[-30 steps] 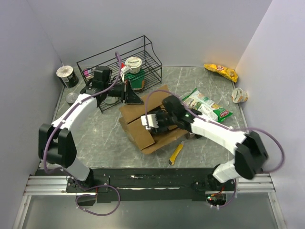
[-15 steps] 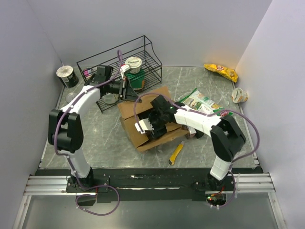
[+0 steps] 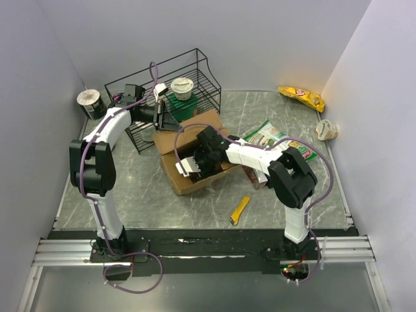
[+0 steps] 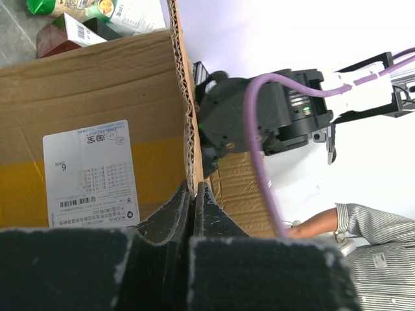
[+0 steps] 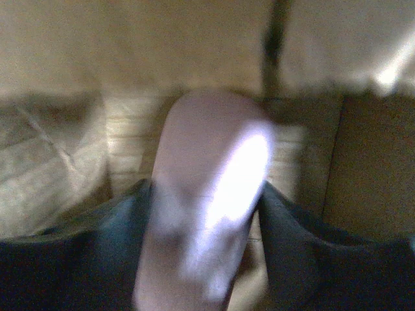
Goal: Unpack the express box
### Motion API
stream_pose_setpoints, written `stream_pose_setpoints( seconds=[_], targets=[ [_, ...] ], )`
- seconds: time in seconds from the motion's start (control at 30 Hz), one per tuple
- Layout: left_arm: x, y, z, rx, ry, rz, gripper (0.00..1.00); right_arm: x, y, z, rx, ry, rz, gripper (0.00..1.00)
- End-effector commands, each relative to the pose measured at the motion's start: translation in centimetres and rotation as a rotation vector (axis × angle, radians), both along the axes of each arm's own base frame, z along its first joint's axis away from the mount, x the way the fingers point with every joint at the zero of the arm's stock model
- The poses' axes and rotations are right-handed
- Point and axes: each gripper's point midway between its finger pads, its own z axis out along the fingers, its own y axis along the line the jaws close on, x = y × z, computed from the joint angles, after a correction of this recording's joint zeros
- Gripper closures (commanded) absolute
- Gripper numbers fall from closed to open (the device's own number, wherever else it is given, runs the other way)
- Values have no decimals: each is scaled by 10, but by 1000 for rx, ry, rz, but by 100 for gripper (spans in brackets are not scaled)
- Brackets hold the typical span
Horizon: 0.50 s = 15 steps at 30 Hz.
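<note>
Grey table (image 3: 140, 192): express box (image 3: 193, 183) edge pinched in left gripper (image 4: 193, 196), right gripper (image 3: 194, 164) inside, clasping pale packet (image 5: 207, 181).

White links (image 3: 110, 127), blk joints (image 3: 97, 175), purple cables (image 4: 254, 142); L tool (image 4: 192, 191) blk, fuzzy pads (image 4: 162, 223).

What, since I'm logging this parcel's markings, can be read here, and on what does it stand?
"6": on the white label stuck to the express box.
Rest of that label, barcode included: too small to read.
Cup lid in the wire rack: print blurred.
Yellow bag and green bag: print too small.
Pale item in the right wrist view: blurred, nothing legible.
</note>
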Motion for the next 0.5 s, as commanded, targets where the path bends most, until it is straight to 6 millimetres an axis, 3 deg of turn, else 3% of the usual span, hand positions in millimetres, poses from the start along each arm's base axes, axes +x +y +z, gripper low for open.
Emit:
stream_pose_setpoints(
  seconds=[0.0, 0.07, 0.13, 0.17, 0.23, 0.27, 0.47],
  targets=[
    [-7, -8, -6, 32, 9, -12, 99, -21, -61, -43, -236, 111, -77, 65],
    [-4, -7, -3, 51, -15, 7, 99, -22, -58, -26, -180, 137, -118, 73],
    [-1, -7, -3, 67, -27, 29, 99, -20, -47, 9, -71, 132, -143, 82],
    [0, -7, -1, 85, -48, 50, 99, -19, -45, 37, -3, 127, -180, 85],
    [1, -7, -1, 85, -54, 71, 99, -19, -38, 72, 87, 125, -198, 95],
    [0, -7, 3, 86, -68, 83, 99, -25, -33, 101, 167, 134, -205, 98],
    [0, -6, 3, 96, -83, 126, 99, -37, -29, 210, 452, 106, -276, 100]
  ],
)
